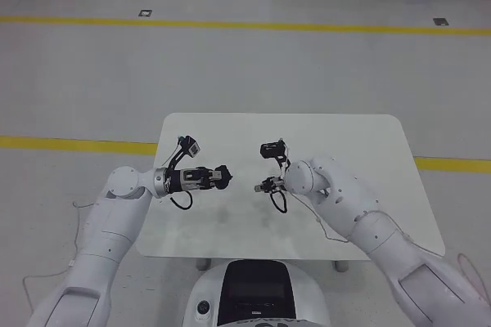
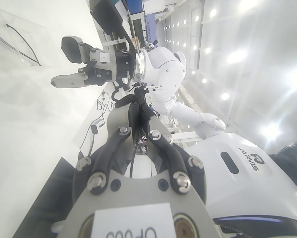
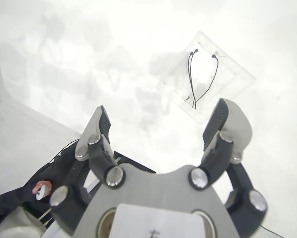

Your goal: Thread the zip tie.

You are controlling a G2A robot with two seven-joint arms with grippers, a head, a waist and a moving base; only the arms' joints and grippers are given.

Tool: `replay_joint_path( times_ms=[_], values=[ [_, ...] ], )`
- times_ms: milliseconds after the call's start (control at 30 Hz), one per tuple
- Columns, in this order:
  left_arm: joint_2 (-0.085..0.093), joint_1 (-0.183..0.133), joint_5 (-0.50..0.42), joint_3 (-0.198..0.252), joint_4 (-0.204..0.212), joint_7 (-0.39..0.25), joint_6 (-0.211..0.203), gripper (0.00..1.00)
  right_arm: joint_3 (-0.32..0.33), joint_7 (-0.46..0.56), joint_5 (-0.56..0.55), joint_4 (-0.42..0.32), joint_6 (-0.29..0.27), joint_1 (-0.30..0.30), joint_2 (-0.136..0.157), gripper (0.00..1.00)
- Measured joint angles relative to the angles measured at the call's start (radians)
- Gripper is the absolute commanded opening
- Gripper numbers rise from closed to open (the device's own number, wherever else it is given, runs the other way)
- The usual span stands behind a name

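The left hand [image 2: 136, 105] has its two fingers pressed together at the tips. A dark strip shows in the narrow slot between them, and I cannot tell whether that is a tie or only the pads. The right hand [image 3: 162, 107] is spread wide with nothing between its ribbed pads. The clear tray [image 3: 228, 80] lies beyond and below its fingertips, and the hand does not touch it.

The white bench [image 1: 352, 139] carries the tray flat on its top. The left arm [image 1: 123, 204] comes in over the bench edge with the forearm about level and the wrist bent sharply inward. Its hand is held off the surface and points across at the other hand. The right arm [image 1: 344, 192] is bent sharply at the elbow, with the forearm angling back inward. Its wrist is turned so that its hand points mostly down at the bench. The two hands hang near each other with a gap between them. The right hand is the one closer to the tray, and the left hand sits beyond it on the side away from the tray.

Three black zip ties [image 3: 192, 77] lie inside the tray. Two run side by side, their square heads at the tray end far from the right hand. The third bows outward from them, and its tail crosses theirs near the tray corner closest to that hand. All three lie loose, and none of them is looped through its own head.
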Motion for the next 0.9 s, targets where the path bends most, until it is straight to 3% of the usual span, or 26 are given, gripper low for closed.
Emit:
replay_joint_path(
  times_ms=[100, 300, 767, 800, 833, 867, 900],
  values=[
    [0.0, 0.0, 0.0, 0.0, 0.0, 0.0, 0.0, 0.0, 0.001, -0.002, 0.001, 0.0, -0.001, -0.002, 0.0, 1.0],
    [0.0, 0.0, 0.0, 0.0, 0.0, 0.0, 0.0, 0.0, -0.003, 0.001, -0.006, 0.0, -0.068, -0.018, 0.002, 1.0],
    [0.0, 0.0, 0.0, 0.0, 0.0, 0.0, 0.0, 0.0, 0.015, -0.036, -0.049, -0.042, -0.085, -0.045, 0.009, 1.0],
    [0.0, 0.0, 0.0, 0.0, 0.0, 0.0, 0.0, 0.0, 0.016, -0.036, -0.058, -0.049, -0.084, -0.047, 0.01, 0.93],
    [0.0, 0.0, 0.0, 0.0, 0.0, 0.0, 0.0, 0.0, 0.019, -0.034, -0.068, -0.058, -0.082, -0.05, 0.011, 0.8],
    [0.0, 0.0, 0.0, 0.0, 0.0, 0.0, 0.0, 0.0, 0.022, -0.032, -0.075, -0.064, -0.081, -0.053, 0.012, 0.78],
    [0.0, 0.0, 0.0, 0.0, 0.0, 0.0, 0.0, 0.0, 0.026, -0.028, -0.081, -0.068, -0.079, -0.054, 0.013, 0.58]
  ],
)
